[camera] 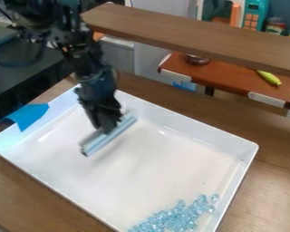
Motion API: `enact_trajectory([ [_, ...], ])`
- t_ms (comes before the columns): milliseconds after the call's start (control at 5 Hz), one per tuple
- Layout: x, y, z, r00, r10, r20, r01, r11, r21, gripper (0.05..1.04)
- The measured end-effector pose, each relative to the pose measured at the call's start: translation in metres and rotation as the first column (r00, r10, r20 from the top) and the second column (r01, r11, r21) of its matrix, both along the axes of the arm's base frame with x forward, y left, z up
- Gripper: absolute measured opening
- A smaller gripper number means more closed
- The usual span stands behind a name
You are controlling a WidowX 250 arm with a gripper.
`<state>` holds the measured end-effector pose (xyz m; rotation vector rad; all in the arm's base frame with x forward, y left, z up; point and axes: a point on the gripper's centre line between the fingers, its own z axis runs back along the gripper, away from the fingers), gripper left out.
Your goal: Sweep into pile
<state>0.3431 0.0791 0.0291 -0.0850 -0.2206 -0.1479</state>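
Observation:
The black gripper (109,128) hangs over the upper left part of the white tray (166,161). It is shut on a pale blue-white bar-shaped sweeper (108,136), which lies slantwise low over the tray floor or on it; contact with the floor cannot be told. Clear light-blue beads (177,217) are gathered in the tray's near right corner, with a few looser ones at the upper right edge of the group. A wide stretch of white floor lies between sweeper and beads.
Blue tape (29,115) sits over the tray's left rim. A wooden shelf (190,36) crosses above the back. Behind the tray, a brown surface holds a yellow-green toy (269,77) and a small round metal object (196,59).

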Motion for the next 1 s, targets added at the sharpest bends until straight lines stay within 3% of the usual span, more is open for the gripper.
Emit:
enact_trajectory([
  [400,0.016,0.074,-0.027,0.996,0.085,-0.024,-0.083,0.993,0.086,0.325],
  [600,0.015,0.086,-0.027,0.997,0.068,-0.033,-0.063,0.99,0.13,0.384],
  [800,0.001,0.082,-0.037,0.997,0.007,-0.076,0.002,0.992,0.124,0.671],
  [1000,0.001,0.083,0.006,1.0,0.006,-0.007,-0.005,0.995,0.102,0.944],
])
